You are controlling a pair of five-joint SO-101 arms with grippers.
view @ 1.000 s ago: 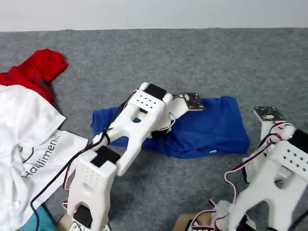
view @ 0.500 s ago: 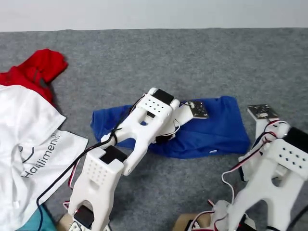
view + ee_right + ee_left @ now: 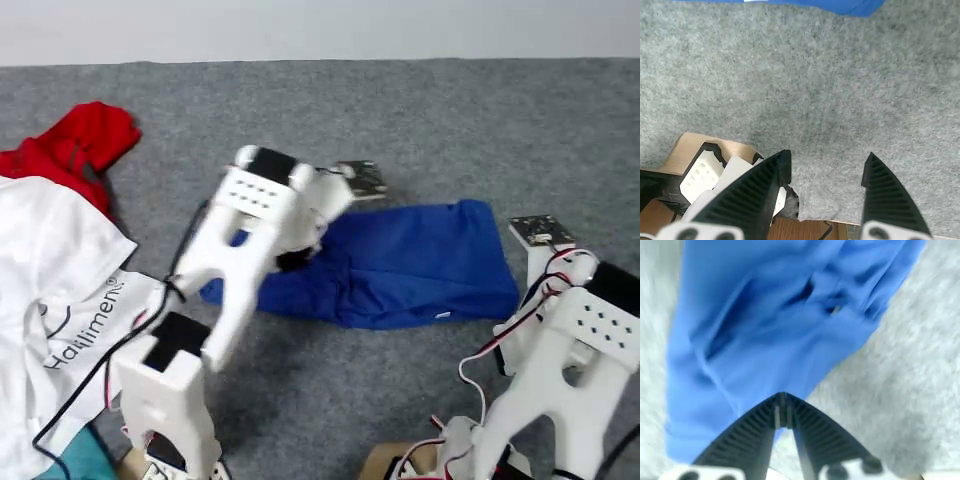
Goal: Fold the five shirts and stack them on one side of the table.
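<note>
Starting at the left edge of the grey table (image 3: pixel 450 130), we see a red shirt (image 3: pixel 85 145) bunched beside a loose white shirt (image 3: pixel 50 290). The left gripper (image 3: pixel 782 410) has its jaws pinched together, empty, above the edge of the blue shirt (image 3: pixel 420 265), which lies rumpled mid-table. The right gripper (image 3: pixel 827 155) hangs just beside that shirt's right end, jaws apart.

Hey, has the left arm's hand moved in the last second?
Yes. In the high view the left hand, shut and empty over the blue shirt, has swung sideways and slightly farther back, toward the red shirt, which lies where it was.
</note>
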